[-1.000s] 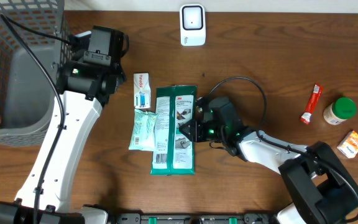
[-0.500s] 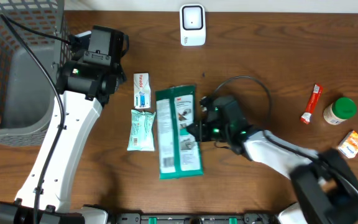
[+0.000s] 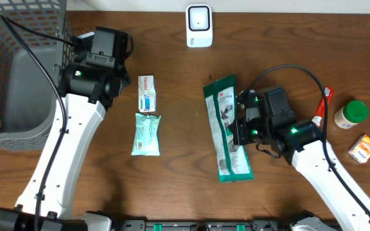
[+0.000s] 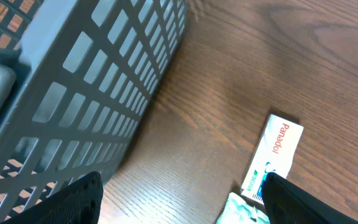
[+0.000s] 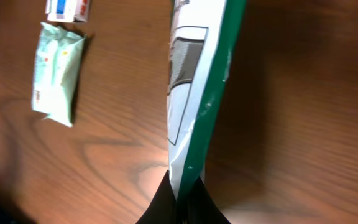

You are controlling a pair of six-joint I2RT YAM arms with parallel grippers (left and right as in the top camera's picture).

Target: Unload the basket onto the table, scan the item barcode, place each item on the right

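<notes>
The item is a flat green and white package, raised off the table right of centre and turned partly on edge. My right gripper is shut on its long right side. In the right wrist view the package runs up from the right gripper, pinched between both fingers. The white scanner stands at the back centre. A blurred barcode shows at the package's lower left end in the overhead view. My left gripper hovers beside the basket, and the left gripper is open and holds nothing.
A grey mesh basket fills the far left. A Panadol box and a mint tissue pack lie left of centre. At the right lie a red tube, a green-lidded jar and an orange box.
The right gripper shut on the green package, lifted it off the table and carried it right, away from the tissue pack. The left arm has not moved.
</notes>
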